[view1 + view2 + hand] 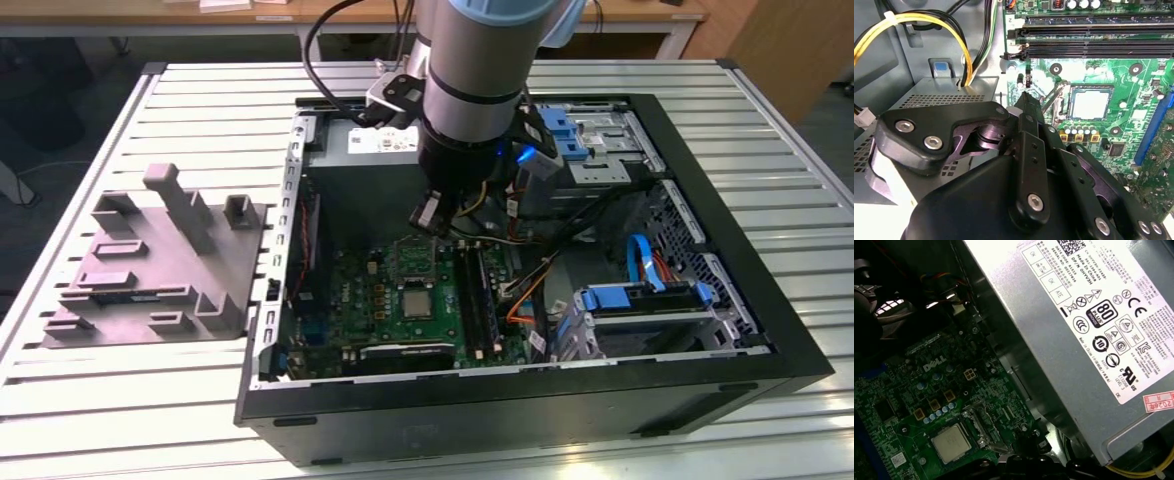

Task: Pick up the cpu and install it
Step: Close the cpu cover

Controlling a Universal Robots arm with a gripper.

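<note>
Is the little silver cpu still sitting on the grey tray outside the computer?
No. The cpu sits in its socket on the green motherboard inside the case, as both wrist views show. The grey tray does lie outside the computer.

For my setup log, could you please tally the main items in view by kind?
cpu: 1
grey moulded tray: 1
open computer case: 1
power supply: 1
Total: 4

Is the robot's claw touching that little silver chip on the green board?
Apart. In the second wrist view the gripper ends short of the cpu, with bare green board between them. The cpu sits in the socket on the motherboard.
</note>
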